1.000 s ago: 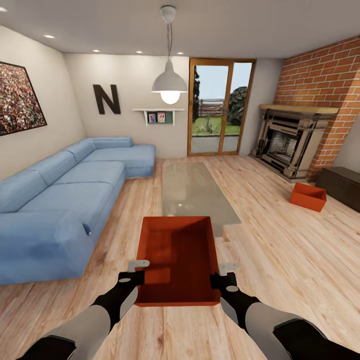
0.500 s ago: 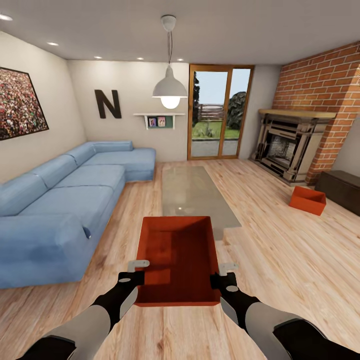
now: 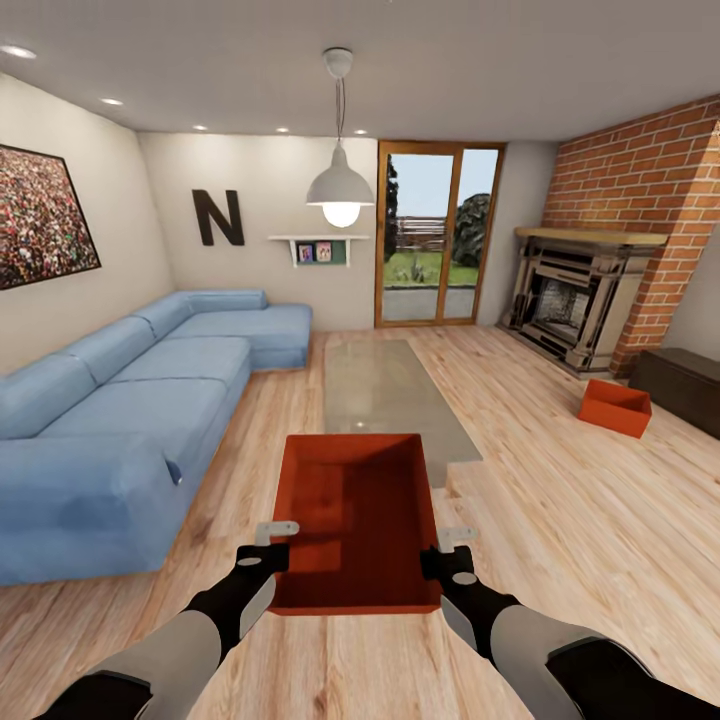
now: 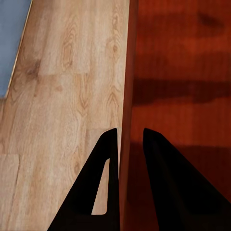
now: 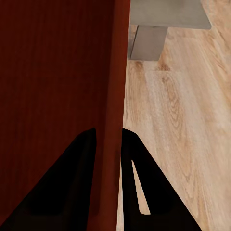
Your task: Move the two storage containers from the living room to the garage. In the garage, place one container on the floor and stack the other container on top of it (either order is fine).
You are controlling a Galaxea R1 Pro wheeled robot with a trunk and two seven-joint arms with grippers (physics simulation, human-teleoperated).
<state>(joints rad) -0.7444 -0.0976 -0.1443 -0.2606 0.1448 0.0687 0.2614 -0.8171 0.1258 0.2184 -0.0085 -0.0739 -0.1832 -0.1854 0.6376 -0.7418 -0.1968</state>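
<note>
Both hands, left hand (image 3: 277,527) and right hand (image 3: 455,537), were closed on the carried storage container's (image 3: 356,520) side walls, the garage trip judged next.

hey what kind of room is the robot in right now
A living room, by the look of it: a blue sofa along the wall, a glass coffee table on light wood-plank flooring, and a brick fireplace beside glass doors.
</note>
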